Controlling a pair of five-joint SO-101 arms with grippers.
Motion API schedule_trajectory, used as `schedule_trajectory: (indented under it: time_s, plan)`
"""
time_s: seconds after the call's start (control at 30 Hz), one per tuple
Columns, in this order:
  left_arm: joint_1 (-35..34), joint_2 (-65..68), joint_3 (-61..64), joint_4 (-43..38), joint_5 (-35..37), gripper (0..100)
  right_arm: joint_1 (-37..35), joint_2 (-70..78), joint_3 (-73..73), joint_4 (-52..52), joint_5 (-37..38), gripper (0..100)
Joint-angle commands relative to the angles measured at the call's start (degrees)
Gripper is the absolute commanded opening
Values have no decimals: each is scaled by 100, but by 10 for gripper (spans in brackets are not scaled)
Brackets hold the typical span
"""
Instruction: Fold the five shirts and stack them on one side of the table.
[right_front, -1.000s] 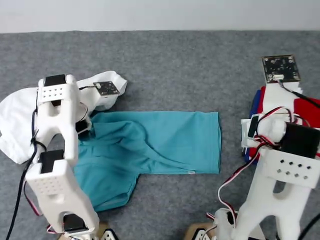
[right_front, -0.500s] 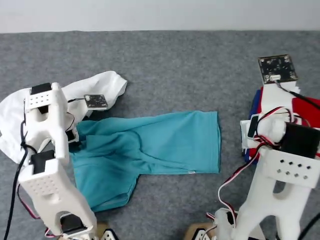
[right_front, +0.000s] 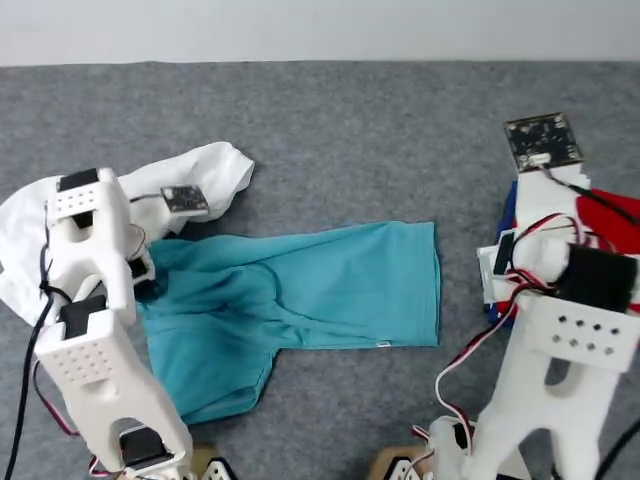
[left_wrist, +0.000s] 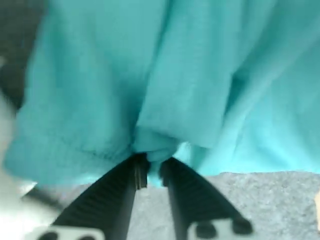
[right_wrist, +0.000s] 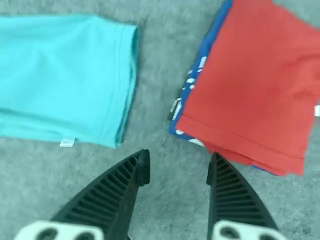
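Pinching a bunched fold of the teal shirt (left_wrist: 200, 75), the left gripper (left_wrist: 152, 162) had its dark fingers drawn almost together with cloth puckered between the tips. Whether it caught one layer or several could not be told from the close wrist view.

Right gripper (right_wrist: 177, 167): fingers spread, holding nothing, above the grey table (right_front: 350, 130) between the teal shirt's hemmed end and the folded stack.

Teal shirt: lay across the middle of the table, partly folded lengthwise, one sleeve trailing toward the arms' bases. Judged light, limp and unbreakable. It would likely sag and drag when lifted, so it was best taken at hems, seams or corners, through all layers.

Red shirt (right_wrist: 250, 80): folded, on top of a blue shirt (right_wrist: 192, 85) at the right side, partly under the right arm.

White shirt (right_front: 25, 235): crumpled at the left, touching the teal shirt's end. Judged liable to snag or be dragged along.
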Motion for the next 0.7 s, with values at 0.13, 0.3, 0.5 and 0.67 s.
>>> schedule_trajectory:
  time_s: [0.13,0.3,0.5,0.67]
  plan:
    - [62,-1064,-637,519,237,108,-760,-48,105,40,53,198]
    - [325,-1380,-629,404,624,107,-1059,602,79,-171,53,198]
    - [721,-1284,-593,-1152,2418,18,-1349,1007,18,-321,44,197]
    - [1310,-633,-637,-1899,3279,8,-1376,1007,9,-295,44,197]
